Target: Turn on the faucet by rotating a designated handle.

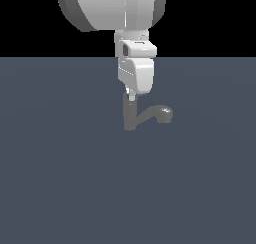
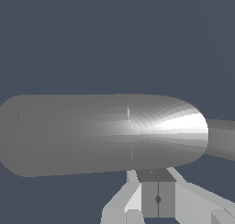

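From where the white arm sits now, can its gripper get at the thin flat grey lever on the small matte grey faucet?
Probably yes. The gripper hangs right over the faucet post, nothing between them. The lever itself is hidden behind the hand, so contact is unconfirmed.

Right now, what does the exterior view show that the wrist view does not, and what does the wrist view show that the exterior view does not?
Only the exterior view shows the whole faucet: its upright post, its curved spout with a rounded head towards that view's right, and the white robot arm right above the post. Only the wrist view shows a close grey rounded body, seemingly part of the faucet, stretching across the middle of the picture, with the gripper at the edge. Both show the dark blue-grey surface. Neither shows the handle clearly.
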Controlling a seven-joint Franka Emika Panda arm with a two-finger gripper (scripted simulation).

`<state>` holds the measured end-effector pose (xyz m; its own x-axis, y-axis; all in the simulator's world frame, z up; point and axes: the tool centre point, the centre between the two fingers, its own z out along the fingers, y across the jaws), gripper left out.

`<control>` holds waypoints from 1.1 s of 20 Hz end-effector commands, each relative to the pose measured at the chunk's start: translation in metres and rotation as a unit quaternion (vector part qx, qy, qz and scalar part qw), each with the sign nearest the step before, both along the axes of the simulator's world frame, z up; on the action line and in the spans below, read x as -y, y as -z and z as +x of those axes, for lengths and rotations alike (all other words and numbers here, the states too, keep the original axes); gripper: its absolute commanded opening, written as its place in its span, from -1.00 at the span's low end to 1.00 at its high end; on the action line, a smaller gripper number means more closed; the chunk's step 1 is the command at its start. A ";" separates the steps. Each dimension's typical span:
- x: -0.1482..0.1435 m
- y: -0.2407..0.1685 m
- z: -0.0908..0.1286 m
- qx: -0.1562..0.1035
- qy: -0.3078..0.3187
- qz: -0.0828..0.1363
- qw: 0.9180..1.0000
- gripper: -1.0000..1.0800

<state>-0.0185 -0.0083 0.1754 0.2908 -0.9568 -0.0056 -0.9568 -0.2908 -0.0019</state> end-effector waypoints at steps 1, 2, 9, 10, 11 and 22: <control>0.043 0.002 0.001 0.000 0.024 -0.003 1.000 -1.00; 0.043 0.002 0.001 0.000 0.024 -0.003 1.000 -1.00; 0.033 0.001 0.018 0.000 0.007 -0.001 1.000 -1.00; 0.037 0.001 0.021 0.000 0.008 -0.001 1.000 -1.00; 0.041 0.001 0.023 0.000 0.009 -0.001 1.000 -1.00; 0.080 0.002 0.051 0.000 0.020 -0.002 1.000 -1.00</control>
<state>0.0291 -0.0601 0.1754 0.2895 -0.9571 -0.0091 -0.9572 -0.2896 0.0006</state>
